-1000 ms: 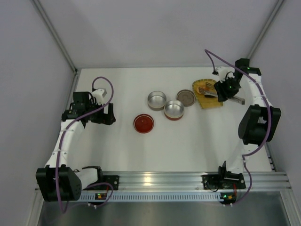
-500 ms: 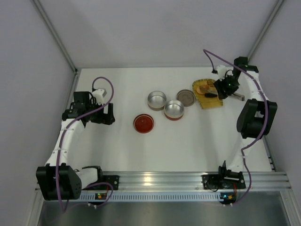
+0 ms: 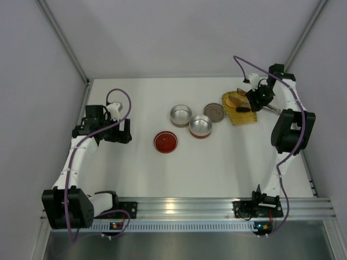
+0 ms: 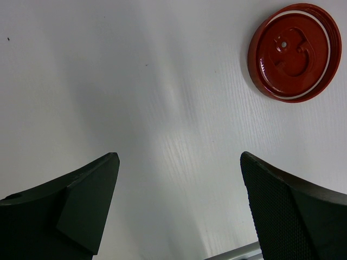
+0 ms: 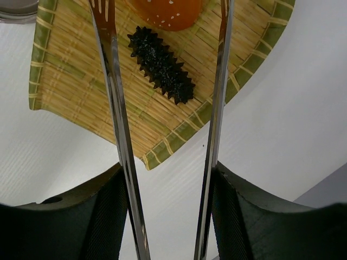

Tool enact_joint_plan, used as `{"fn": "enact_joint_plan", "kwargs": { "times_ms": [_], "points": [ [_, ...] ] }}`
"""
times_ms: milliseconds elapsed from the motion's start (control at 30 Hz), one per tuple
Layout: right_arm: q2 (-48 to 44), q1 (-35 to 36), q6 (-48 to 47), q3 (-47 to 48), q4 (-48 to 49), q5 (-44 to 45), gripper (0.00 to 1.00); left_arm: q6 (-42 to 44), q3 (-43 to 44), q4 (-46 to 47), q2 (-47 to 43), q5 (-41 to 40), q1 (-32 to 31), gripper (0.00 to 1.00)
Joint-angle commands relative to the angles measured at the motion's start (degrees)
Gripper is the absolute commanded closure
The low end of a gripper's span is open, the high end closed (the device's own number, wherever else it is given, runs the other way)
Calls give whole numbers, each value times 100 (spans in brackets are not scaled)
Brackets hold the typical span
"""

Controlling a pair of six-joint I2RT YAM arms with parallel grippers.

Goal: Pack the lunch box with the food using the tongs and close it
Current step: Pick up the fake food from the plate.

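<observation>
My right gripper (image 5: 168, 173) is shut on the tongs (image 5: 111, 81), a silvery arm against each pad. It hangs over the right side of the yellow woven tray (image 3: 242, 118). The two tong arms run out over the tray (image 5: 70, 76) and straddle the food: a black spiky piece (image 5: 160, 65) and a round orange piece (image 5: 168, 11). The lunch box stands apart in the middle of the table: two round silvery tins (image 3: 180, 115) (image 3: 200, 126), a grey lid (image 3: 214, 112) and a red lid (image 3: 166, 142). My left gripper (image 3: 122, 131) is open and holds nothing, low over bare table.
The red lid (image 4: 294, 51) lies at the upper right of the left wrist view, well away from the left fingers (image 4: 81, 206). The tray sits near the table's back right corner, close to the right wall. A metal rail (image 3: 179, 208) runs along the near edge.
My right gripper has shifted a little toward the back and left over the tray, carrying the tongs, and the tong arms have spread slightly. The left arm has stayed still.
</observation>
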Motion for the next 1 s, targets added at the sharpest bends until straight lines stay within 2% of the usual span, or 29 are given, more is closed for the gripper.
{"fn": "enact_joint_plan", "kwargs": {
  "times_ms": [0, 267, 467, 667, 967],
  "points": [
    [44, -94, -257, 227, -100, -400, 46, 59, 50, 188, 46, -1, -9, 2],
    [132, -102, -503, 227, -591, -480, 48, 15, 42, 214, 98, 69, -18, 2],
    [237, -111, -451, 315, -618, -348, 56, 6, 50, 188, 90, 70, -18, 2],
    [361, -129, -468, 394, -584, 3, 55, 15, 42, 171, 98, 61, -18, 2],
    [151, -155, -582, 438, -846, -164, 82, 6, 77, 171, 81, 78, -9, 2]
  ]
}}
